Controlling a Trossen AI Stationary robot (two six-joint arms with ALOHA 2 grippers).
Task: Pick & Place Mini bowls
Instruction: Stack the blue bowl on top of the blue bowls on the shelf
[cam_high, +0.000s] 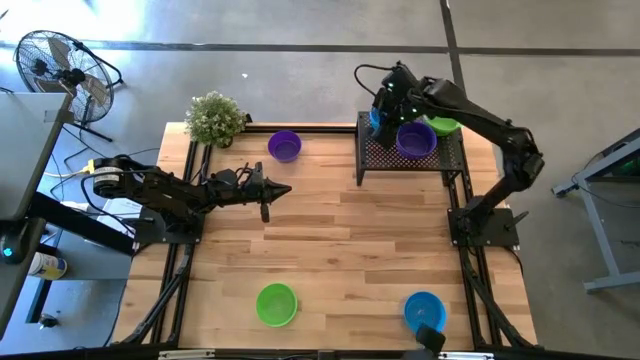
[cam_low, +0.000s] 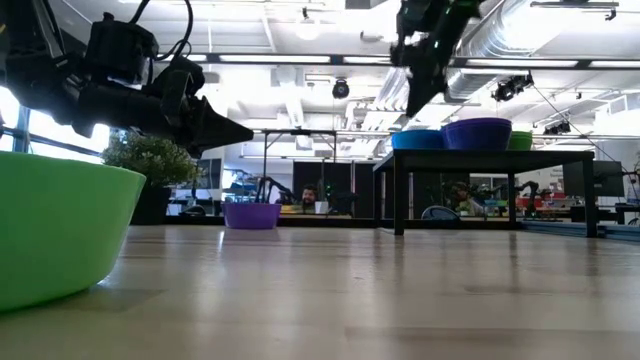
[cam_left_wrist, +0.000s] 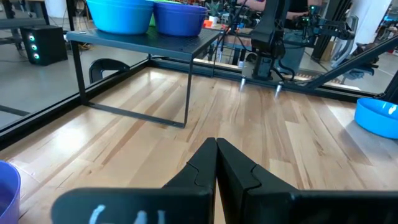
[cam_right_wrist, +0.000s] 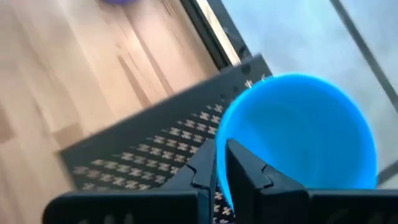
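Bowls are split between the black mesh stand (cam_high: 410, 150) at the far right of the table (cam_high: 340, 260) and the bare wood. Up on the stand I count three: a blue bowl (cam_right_wrist: 305, 134) at its left end, a purple one (cam_high: 416, 139) in the middle and a green one (cam_high: 442, 125) behind it. The right gripper (cam_right_wrist: 221, 163) is just above the blue bowl, its fingers pinched nearly together with nothing between them, so it is not gripping that bowl on the stand.

Three more sit on the tabletop: a purple bowl (cam_high: 284, 145) near the potted plant (cam_high: 215, 118), a green bowl (cam_high: 276, 303) at the near edge and a second blue bowl (cam_high: 424, 309) toward the near right corner.

The left gripper (cam_high: 282, 189) hangs over the middle-left of the table, closed tight and empty.

If the stand is the goal, I would judge the job about half done, with three bowls left to move; if bowls are coming off it, the same count holds the other way. I cannot tell which.
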